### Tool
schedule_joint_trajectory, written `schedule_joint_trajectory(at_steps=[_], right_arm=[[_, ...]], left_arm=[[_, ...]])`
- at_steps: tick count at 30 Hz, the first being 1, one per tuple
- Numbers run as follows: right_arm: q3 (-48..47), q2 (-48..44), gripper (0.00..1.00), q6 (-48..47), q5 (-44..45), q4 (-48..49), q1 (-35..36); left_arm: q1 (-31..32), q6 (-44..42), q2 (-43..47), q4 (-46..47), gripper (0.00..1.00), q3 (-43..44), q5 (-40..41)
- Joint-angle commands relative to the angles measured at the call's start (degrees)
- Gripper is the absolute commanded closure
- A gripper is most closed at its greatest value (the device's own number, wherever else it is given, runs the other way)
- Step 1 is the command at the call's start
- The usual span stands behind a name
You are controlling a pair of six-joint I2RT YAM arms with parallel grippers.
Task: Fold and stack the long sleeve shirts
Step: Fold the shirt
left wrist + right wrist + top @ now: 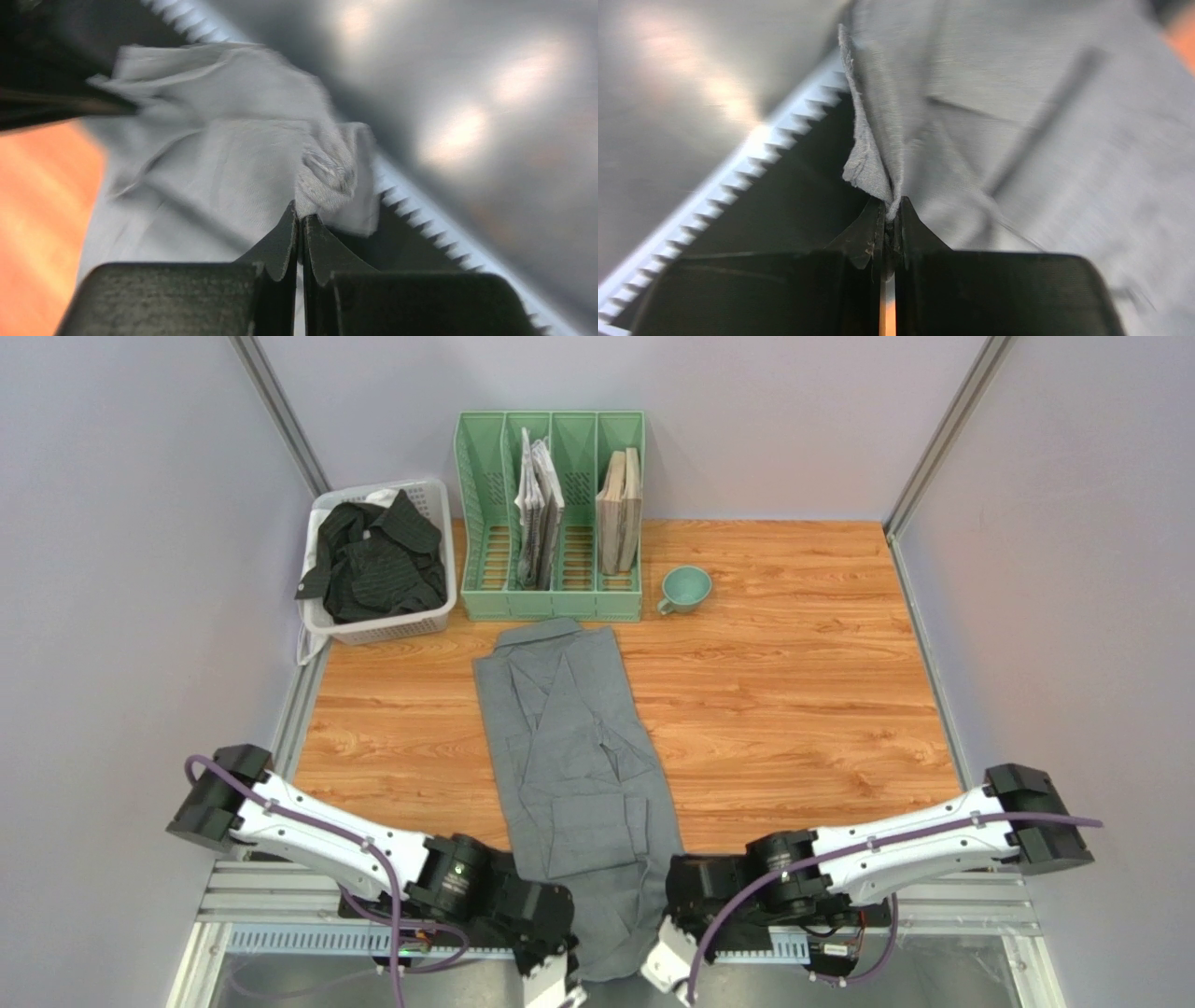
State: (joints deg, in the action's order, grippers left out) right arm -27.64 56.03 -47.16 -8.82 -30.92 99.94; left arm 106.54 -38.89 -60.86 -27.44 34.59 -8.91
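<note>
Nearest the arm bases, the left fingers (288,232) are clamped on a bunched hem corner of the grey shirt (575,756), and the right fingers (873,231) are pinched on the other corner. It's soft, matte weave, lying as a long narrow strip up the wood-grain surface (786,686). Looks like the lengthwise fold: lift both corners evenly and carry them toward the collar. The crumpled black shirt (372,553) waits in the white slotted basket (421,626).
</note>
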Motion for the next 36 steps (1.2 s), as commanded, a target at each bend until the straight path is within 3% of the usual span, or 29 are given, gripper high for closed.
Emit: schedule_joint_trajectory(at_steps=[1, 5, 9, 14, 18, 24, 27, 36], right_arm=[[-8.0, -7.6, 1.0, -3.2, -0.8, -5.9, -10.2], [-10.0, -9.1, 1.0, -5.6, -2.1, -7.2, -16.1], [-13.7, -5.9, 1.0, -6.1, -7.2, -5.8, -27.6], [-19.5, 1.2, 1.0, -4.3, -11.8, -4.9, -36.9], [-22.3, 5.6, 1.0, -4.6, -13.4, -2.3, -40.3], [-26.4, 11.5, 1.0, -4.6, -14.6, 1.4, -44.5], [-28.3, 15.7, 1.0, -5.0, -15.3, 3.5, -47.7], [-35.4, 29.0, 1.0, -3.6, -16.3, 9.2, -53.7]], left_arm=[[-10.7, 0.1, 11.8, -5.2, 1.0, 1.8, -0.6], [-15.7, -2.1, 28.1, -6.1, 1.0, -1.5, 0.6], [-17.9, -0.4, 31.5, -8.2, 1.0, -2.0, 6.3], [-29.3, 2.9, 29.2, -7.7, 1.0, -0.9, 6.8], [-37.7, 3.5, 26.9, -8.8, 1.0, -0.2, 2.0], [-46.1, 3.1, 23.6, -6.2, 1.0, 0.2, 3.3], [-54.8, 3.1, 19.5, -5.4, 1.0, 2.2, 0.3], [-65.0, 0.8, 9.2, -1.9, 1.0, 4.2, -3.8]])
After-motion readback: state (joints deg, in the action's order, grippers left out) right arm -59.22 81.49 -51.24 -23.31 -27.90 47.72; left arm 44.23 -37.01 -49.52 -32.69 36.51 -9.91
